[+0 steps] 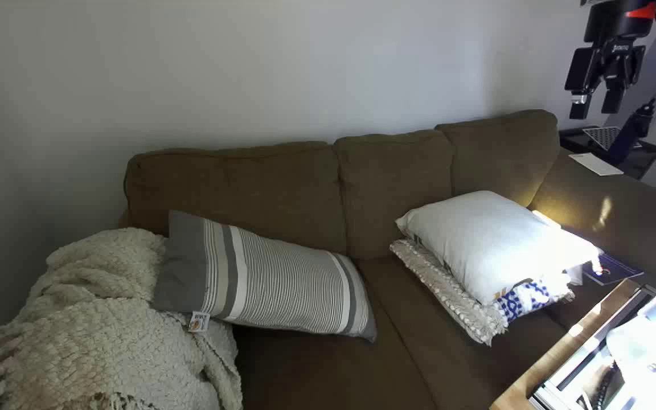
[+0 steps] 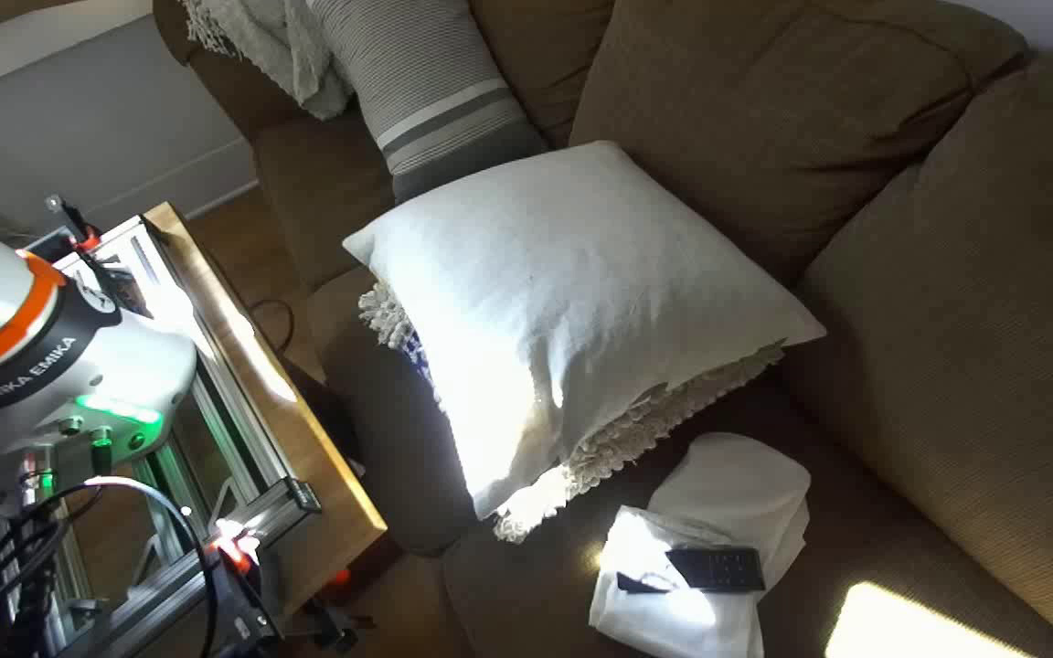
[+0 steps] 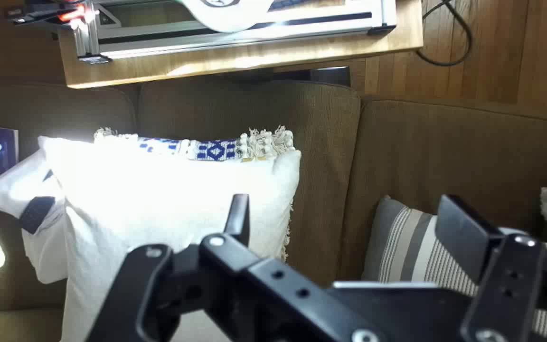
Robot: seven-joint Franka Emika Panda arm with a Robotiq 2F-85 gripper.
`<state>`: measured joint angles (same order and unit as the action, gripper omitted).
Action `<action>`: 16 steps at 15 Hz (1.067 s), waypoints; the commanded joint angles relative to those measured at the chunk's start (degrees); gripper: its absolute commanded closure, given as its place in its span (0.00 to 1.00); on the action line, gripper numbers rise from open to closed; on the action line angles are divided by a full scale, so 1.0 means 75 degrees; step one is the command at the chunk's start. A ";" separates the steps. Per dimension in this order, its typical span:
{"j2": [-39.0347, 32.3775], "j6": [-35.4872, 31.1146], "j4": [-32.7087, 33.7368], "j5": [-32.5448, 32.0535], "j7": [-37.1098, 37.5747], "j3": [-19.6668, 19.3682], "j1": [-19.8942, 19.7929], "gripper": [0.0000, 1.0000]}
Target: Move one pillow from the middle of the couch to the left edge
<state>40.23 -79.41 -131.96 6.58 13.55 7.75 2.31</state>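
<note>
Overhead, the gripper (image 3: 353, 225) hangs with its jaws spread wide, well apart from everything on the couch (image 1: 396, 176). Lower than the jaws, the white pillow (image 2: 572, 283) lies plain face up on top of the fringed blue-and-white cushion (image 3: 214, 149). Seen from the wrist, that pile sits beyond one finger, the grey striped pillow (image 3: 401, 247) beyond the other, and brown fabric shows between the two.
</note>
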 commanded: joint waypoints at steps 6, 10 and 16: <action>-0.0188 -0.0770 -0.0087 -0.0452 0.0758 -0.0342 -0.0925 0.00; -0.0868 -0.1121 -0.0169 -0.0564 0.0034 -0.1249 -0.1366 0.00; -0.2468 -0.0632 0.0363 -0.0857 -0.3445 -0.2841 -0.1402 0.00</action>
<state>27.85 -86.73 -132.50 2.32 -2.07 -9.75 -8.18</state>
